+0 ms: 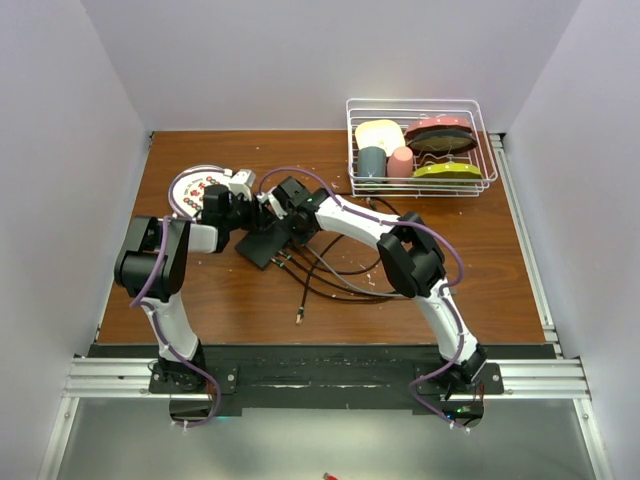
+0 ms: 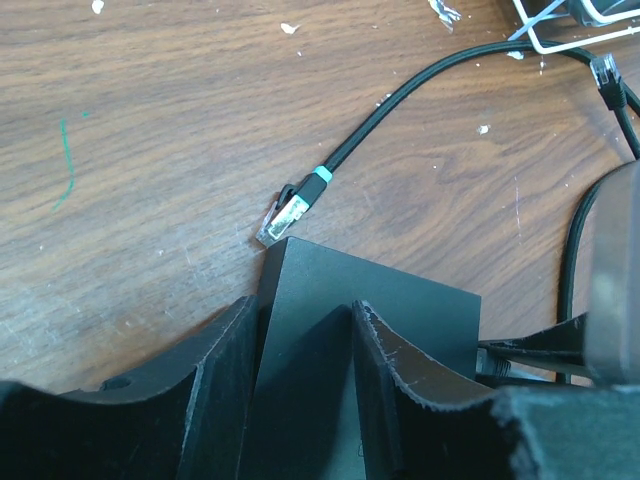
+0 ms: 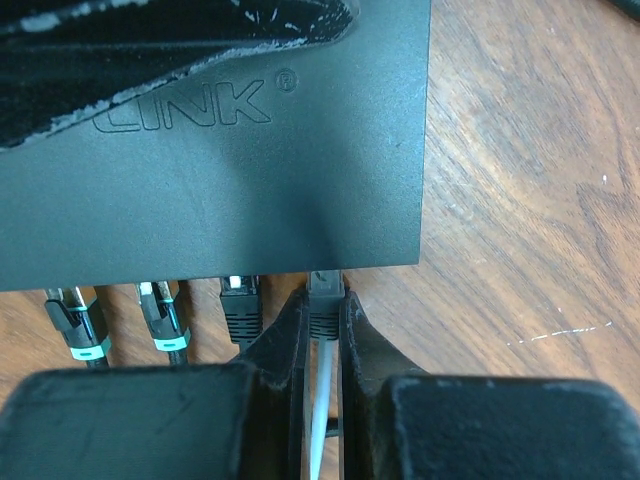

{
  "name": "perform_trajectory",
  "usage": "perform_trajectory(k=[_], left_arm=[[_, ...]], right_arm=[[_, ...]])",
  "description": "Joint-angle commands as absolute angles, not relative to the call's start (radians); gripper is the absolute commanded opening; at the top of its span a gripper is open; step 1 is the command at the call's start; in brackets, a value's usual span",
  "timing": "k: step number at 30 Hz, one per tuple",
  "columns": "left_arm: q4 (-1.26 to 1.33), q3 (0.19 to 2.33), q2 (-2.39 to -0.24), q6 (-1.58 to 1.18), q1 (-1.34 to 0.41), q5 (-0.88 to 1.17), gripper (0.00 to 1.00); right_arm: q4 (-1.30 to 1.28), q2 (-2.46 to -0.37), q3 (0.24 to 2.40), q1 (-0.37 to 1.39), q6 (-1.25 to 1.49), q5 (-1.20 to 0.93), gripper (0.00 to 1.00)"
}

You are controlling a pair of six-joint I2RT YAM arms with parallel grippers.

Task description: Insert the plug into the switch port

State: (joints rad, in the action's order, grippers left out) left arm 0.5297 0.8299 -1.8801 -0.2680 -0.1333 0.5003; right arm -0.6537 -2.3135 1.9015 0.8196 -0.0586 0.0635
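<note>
Wooden counter (image 1: 480,270): right claw (image 3: 323,308) clamped on plug (image 3: 325,292) at end port of switch (image 3: 250,180), apparently not yet seated; left claw (image 2: 305,312) astride switch, grip unclear.

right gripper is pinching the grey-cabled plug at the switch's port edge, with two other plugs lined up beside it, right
Not quite. The right gripper does pinch the grey-cabled plug at the switch port edge, but three other plugs are lined up beside it, not two. The right wrist view shows all three along that edge.
</note>
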Motion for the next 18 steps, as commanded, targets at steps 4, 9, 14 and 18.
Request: perform_trajectory(k=[4, 9, 14, 18], left_arm=[[0.477, 0.868, -1.911, -0.259, -0.186, 0.637, 0.4], [0.459, 0.882, -1.922, -0.256, -0.19, 0.643, 0.38], [0.449, 0.885, -1.927, -0.256, -0.193, 0.646, 0.37], [0.443, 0.888, -1.93, -0.256, -0.196, 0.647, 0.35]], right_arm=[[-0.368, -2.24, 1.832, 0.831, -0.025, 0.081, 0.0], [-0.325, -2.208, 1.803, 0.831, -0.038, 0.064, 0.0], [-0.232, -2.152, 1.711, 0.83, -0.037, 0.058, 0.0], [-0.15, -2.112, 1.654, 0.824, -0.032, 0.058, 0.0]])
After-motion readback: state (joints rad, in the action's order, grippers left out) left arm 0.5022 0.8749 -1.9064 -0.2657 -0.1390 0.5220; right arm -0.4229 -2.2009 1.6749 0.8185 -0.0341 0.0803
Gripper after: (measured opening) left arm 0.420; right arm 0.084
